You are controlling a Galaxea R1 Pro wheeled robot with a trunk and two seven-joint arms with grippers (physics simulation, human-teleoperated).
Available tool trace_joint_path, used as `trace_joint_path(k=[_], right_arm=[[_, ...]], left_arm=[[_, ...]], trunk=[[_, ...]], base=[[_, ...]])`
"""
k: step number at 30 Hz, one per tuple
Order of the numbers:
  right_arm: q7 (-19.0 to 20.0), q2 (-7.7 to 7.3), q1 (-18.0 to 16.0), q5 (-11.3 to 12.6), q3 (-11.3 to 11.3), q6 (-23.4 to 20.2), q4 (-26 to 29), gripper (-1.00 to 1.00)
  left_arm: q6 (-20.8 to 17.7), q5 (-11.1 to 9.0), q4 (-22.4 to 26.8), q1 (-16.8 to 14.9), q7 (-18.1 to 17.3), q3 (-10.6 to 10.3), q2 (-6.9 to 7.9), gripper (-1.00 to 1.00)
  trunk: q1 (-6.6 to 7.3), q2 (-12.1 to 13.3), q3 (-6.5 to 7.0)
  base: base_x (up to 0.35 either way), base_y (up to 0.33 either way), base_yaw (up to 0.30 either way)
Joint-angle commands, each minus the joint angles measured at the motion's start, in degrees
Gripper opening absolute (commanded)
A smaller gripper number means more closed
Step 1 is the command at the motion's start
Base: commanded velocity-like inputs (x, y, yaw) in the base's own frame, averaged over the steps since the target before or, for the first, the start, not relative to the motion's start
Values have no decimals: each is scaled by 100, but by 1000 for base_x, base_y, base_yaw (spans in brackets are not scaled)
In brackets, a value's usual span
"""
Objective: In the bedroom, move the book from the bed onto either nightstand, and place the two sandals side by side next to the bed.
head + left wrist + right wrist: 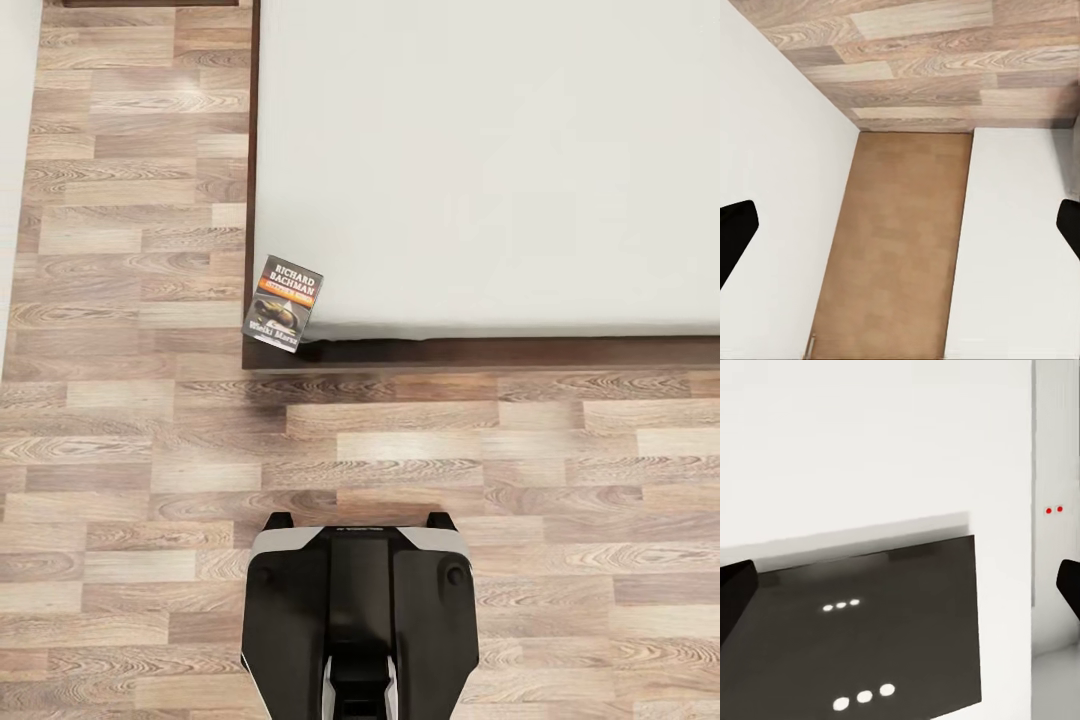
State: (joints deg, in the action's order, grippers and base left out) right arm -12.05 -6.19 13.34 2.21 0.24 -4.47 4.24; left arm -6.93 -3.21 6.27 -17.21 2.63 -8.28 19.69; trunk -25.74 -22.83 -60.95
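The book [284,303], dark grey with white "RICHARD BACHMAN" lettering and an orange band, lies at the near left corner of the bed [490,160]. It hangs slightly over the light grey mattress's edge, above the dark brown frame [500,352]. My left gripper [900,240] is open, its dark fingertips [735,232] wide apart, facing a brown door between white walls. Facing a white wall with a glossy dark panel, my right gripper [900,592] is open too, holding nothing. The sandals are out of view.
Wood plank floor [130,450] runs along the bed's left side and in front of it. My black base [360,620] stands on the floor about a metre short of the bed. A white wall [10,200] borders the far left. A dark brown sliver [150,3] sits at the top left edge.
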Motion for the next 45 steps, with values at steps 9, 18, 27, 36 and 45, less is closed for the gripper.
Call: trace_joint_path(k=[9, 18, 27, 36, 45], right_arm=[[-336, -164, -27, 25, -3, 79, 486, 100], [-854, -212, -350, 21, 1, 98, 693, 100], [-982, -201, -772, -21, 38, 141, 779, 100], [-903, -215, -1040, 35, 23, 609, 1088, 100], [-28, -459, -1478, 61, -236, 806, 1166, 100]], left_arm=[[-27, -30, 6, 269, 42, -49, 57, 100], [-29, -31, -116, 463, 74, -51, 193, 100], [-43, -19, -147, 556, 123, -51, 272, 100], [-46, -14, -152, 575, 188, -55, 278, 100], [-45, -14, -157, 578, 235, -53, 288, 100]], trunk=[[-4, -9, -5], [-4, -9, -5], [-4, -9, -5], [-4, -9, -5], [-4, -9, -5]], base=[[0, 0, 0], [0, 0, 0], [0, 0, 0], [0, 0, 0], [0, 0, 0]])
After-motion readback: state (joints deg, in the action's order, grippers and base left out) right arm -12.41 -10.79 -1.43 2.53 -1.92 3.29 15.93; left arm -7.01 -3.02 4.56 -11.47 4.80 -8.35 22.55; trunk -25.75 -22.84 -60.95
